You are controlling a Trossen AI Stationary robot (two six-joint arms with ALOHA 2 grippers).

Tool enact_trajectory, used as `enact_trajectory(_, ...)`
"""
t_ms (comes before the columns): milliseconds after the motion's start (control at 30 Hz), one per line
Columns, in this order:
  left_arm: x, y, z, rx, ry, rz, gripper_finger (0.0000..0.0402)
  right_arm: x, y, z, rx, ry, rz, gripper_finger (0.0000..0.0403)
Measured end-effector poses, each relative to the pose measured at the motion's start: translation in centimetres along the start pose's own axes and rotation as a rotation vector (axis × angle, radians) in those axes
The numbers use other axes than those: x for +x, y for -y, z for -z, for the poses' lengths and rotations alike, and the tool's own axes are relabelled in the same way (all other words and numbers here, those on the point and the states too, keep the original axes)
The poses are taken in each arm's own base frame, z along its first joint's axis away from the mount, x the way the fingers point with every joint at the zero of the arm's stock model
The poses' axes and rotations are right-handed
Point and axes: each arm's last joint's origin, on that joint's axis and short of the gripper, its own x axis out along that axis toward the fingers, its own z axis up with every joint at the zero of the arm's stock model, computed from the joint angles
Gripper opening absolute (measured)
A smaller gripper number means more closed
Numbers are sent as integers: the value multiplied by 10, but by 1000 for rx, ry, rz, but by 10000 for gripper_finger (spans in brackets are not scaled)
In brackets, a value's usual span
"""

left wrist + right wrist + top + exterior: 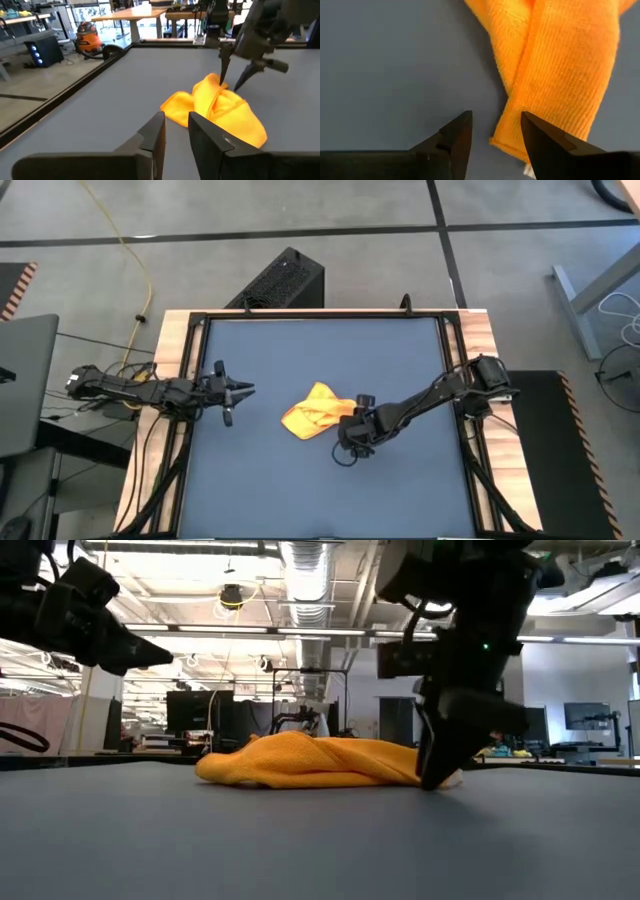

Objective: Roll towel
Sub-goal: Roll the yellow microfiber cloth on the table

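Note:
The yellow-orange towel (315, 415) lies crumpled in loose folds on the blue-grey tabletop near its middle; it also shows in the low view (310, 762), the left wrist view (215, 105) and the right wrist view (560, 65). My right gripper (350, 448) is open and points down at the towel's right end (512, 140), its fingertips low by the table (435, 778). One narrow end of the cloth lies between and under its fingers. My left gripper (245, 390) hovers above the table left of the towel, open by a narrow gap (176, 127) and empty. My right gripper comes from above, pointing down, with one finger (540, 137) over the towel's narrow right end (512, 140) and the other (457, 135) over bare table. I cannot tell whether a finger touches the cloth. The towel lies slack on the table.
The tabletop (300, 350) is bordered by black rails and a wooden frame (170, 360). A black perforated box (280, 280) stands beyond the far edge. There is bare tabletop on all sides of the towel.

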Motion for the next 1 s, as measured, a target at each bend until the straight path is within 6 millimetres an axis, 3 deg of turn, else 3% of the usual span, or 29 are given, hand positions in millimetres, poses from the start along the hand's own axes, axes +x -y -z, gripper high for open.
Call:
enact_trajectory(133, 0, 0, 4, 7, -37, -1, 80, 3, 2, 1, 30, -11, 58, 157)
enact_trajectory(333, 0, 0, 6, 0, -57, -2, 80, 2, 7, 3, 5, -43, 79, 22)
enact_trajectory(533, 0, 0, 7, -35, -64, -2, 80, -25, 16, -29, -41, -28, 78, 16)
enact_trajectory(833, 0, 0, 7, -49, -65, -2, 80, -104, 40, -100, -171, 170, 42, 9)
enact_trajectory(1000, 0, 0, 7, -69, -65, 2, 80, -139, 60, -123, -177, 274, 47, 9)
